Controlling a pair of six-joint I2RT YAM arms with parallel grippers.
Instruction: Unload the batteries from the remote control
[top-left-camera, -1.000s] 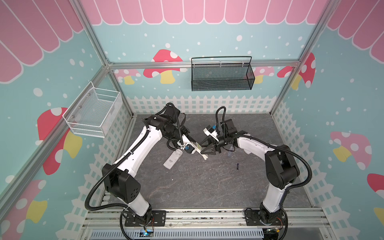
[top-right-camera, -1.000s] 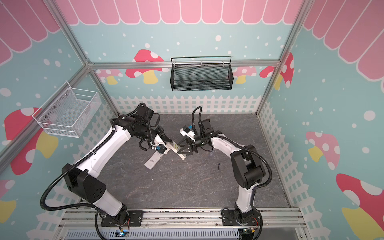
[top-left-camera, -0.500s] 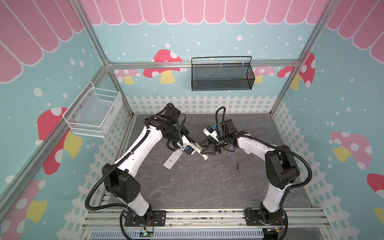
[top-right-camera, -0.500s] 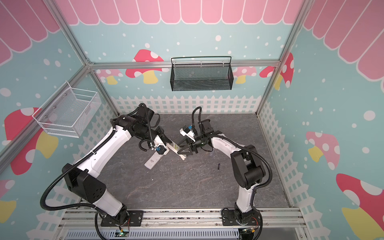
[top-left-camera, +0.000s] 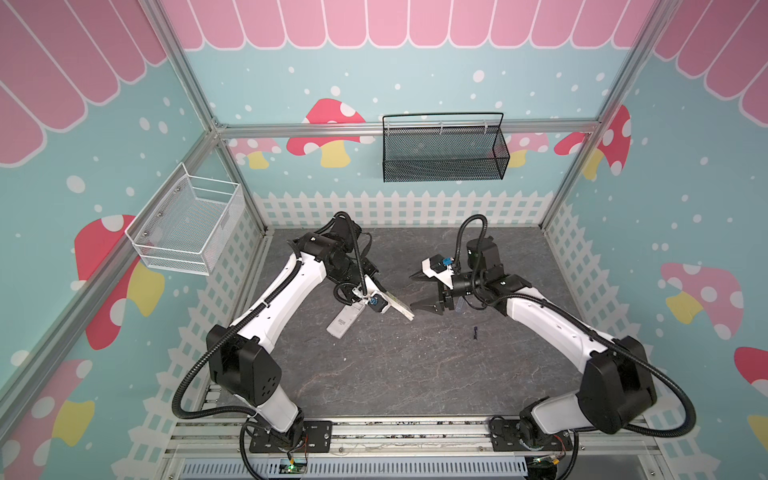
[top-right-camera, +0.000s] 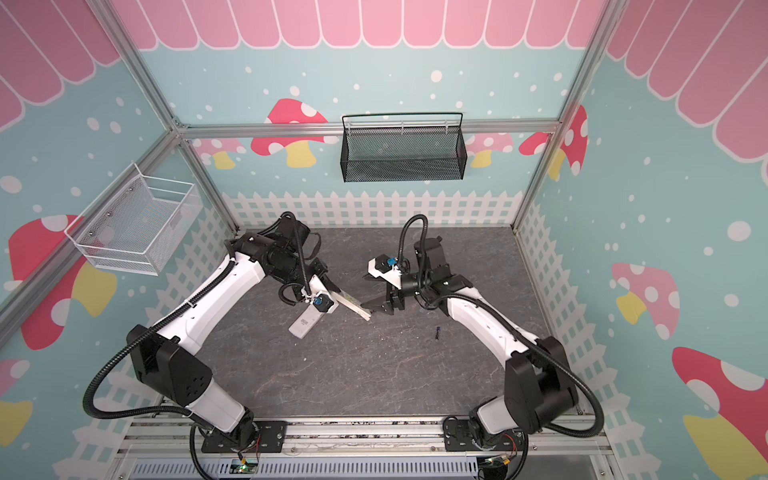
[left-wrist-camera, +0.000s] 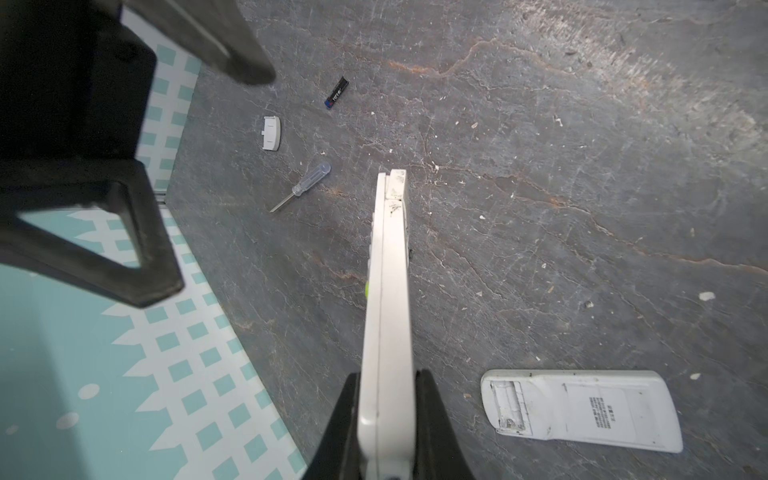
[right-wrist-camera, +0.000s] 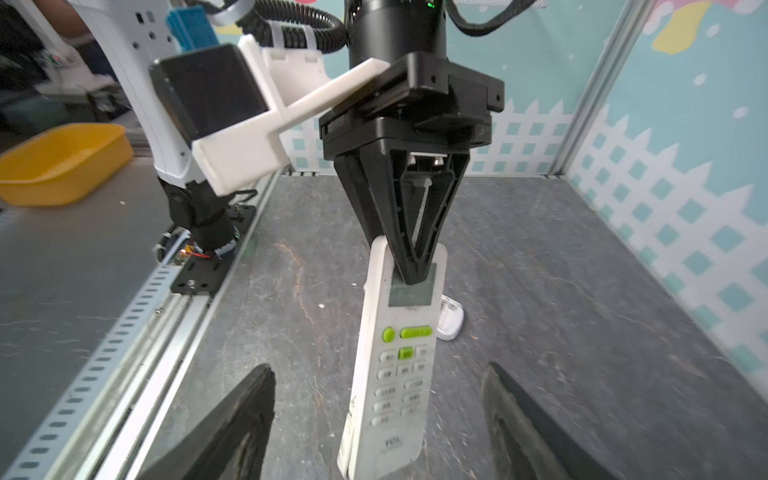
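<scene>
Dark grey, stone-patterned table (top-left-camera: 415, 374). A white remote (top-left-camera: 342, 323) lies face down left of centre. Right of centre lie a small battery (top-left-camera: 476, 332), a screwdriver (left-wrist-camera: 303, 185) and a white battery cover (left-wrist-camera: 271, 132).

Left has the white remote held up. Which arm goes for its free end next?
Right, probably. The right gripper is open, jaws flanking the free end of the remote. The left gripper is shut on its display end, so it is busy holding.
</scene>
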